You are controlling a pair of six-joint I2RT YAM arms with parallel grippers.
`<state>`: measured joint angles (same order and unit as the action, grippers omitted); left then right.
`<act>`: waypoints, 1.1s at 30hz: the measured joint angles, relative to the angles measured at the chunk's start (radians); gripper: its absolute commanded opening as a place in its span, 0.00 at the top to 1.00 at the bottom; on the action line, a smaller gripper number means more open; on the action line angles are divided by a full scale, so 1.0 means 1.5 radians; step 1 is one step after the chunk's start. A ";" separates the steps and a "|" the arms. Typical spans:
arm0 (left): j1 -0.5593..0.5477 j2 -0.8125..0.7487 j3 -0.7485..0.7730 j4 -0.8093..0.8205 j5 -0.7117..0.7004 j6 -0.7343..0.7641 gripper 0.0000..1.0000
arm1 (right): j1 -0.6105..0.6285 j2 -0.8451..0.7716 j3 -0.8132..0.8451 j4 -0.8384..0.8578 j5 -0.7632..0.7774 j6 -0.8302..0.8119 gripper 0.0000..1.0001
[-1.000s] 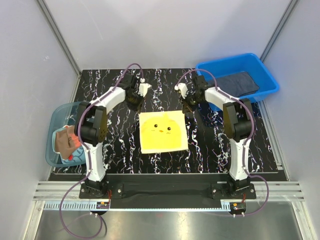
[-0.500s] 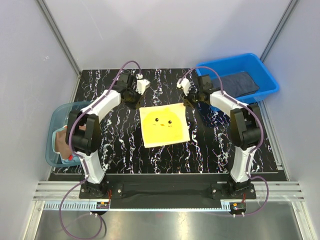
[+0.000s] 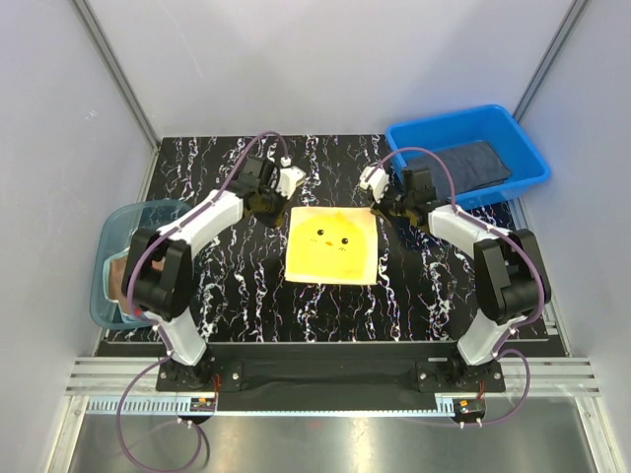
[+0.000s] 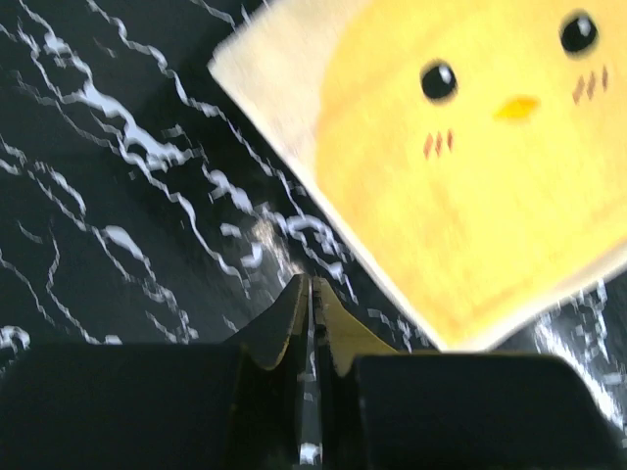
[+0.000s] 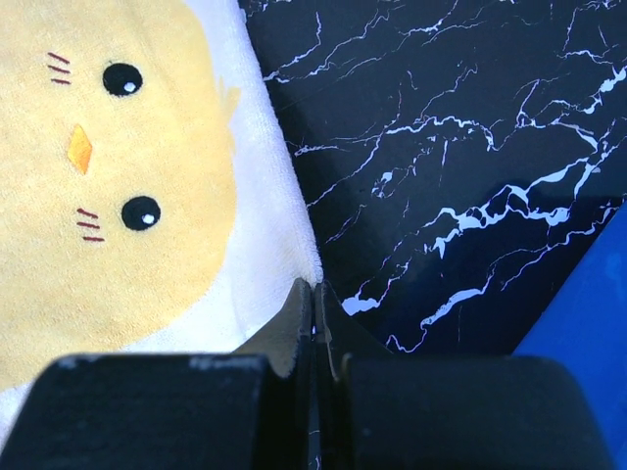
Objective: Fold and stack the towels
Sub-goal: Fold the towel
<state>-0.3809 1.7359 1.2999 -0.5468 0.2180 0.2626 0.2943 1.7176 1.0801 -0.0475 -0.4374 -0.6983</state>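
A pale yellow towel (image 3: 333,244) with a chick face lies flat in the middle of the black marbled table. My right gripper (image 3: 383,205) is shut at its far right corner, and the corner (image 5: 294,257) runs into the jaw tips (image 5: 315,286). My left gripper (image 3: 269,203) is shut and empty, just left of the towel's far left corner; the towel edge (image 4: 460,206) lies apart from the tips (image 4: 312,284). A dark slate-blue towel (image 3: 471,163) lies in the blue bin. A reddish towel (image 3: 119,280) shows in the teal tub, partly hidden.
The rigid blue bin (image 3: 449,120) stands at the back right, and its wall shows in the right wrist view (image 5: 588,333). The translucent teal tub (image 3: 111,229) sits off the table's left edge. Grey walls enclose the table on three sides.
The yellow towel has slid right and a little farther back, turning slightly. Both grippers moved right with it. The left gripper now sits beside the towel's corner.
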 measured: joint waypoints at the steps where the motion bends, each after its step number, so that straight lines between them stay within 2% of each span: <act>1: 0.000 0.024 0.025 -0.003 -0.001 -0.005 0.90 | 0.000 0.000 0.000 0.000 -0.001 0.001 1.00; 2: 0.001 0.048 0.051 -0.004 -0.002 -0.008 0.89 | 0.000 0.001 0.001 0.002 -0.001 0.002 1.00; 3: 0.001 0.080 0.085 -0.002 -0.002 -0.011 0.79 | 0.000 0.002 0.001 0.003 -0.002 0.003 1.00; 5: 0.002 0.138 0.146 -0.001 -0.004 -0.013 0.73 | 0.000 0.007 0.005 0.003 -0.003 0.003 1.00; 10: 0.006 0.224 0.226 -0.001 -0.003 -0.001 0.68 | 0.000 0.030 0.020 -0.001 -0.009 0.002 1.00; 11: 0.009 0.236 0.237 -0.006 -0.002 0.005 0.63 | 0.000 0.034 0.022 -0.002 -0.012 0.002 1.00; 14: 0.017 0.261 0.255 -0.009 0.018 0.020 0.56 | 0.000 0.047 0.031 -0.004 -0.013 -0.002 1.00; 21: 0.047 0.322 0.333 -0.043 0.047 0.055 0.53 | -0.001 0.065 0.052 -0.010 -0.016 -0.017 1.00; 33: 0.051 0.406 0.494 -0.187 0.104 0.111 0.50 | -0.004 0.090 0.094 -0.037 -0.025 -0.045 1.00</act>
<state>-0.3050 2.3451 2.0411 -0.8276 0.3744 0.4290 0.2886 1.8519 1.2217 -0.1036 -0.4755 -0.7654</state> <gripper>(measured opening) 0.482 0.011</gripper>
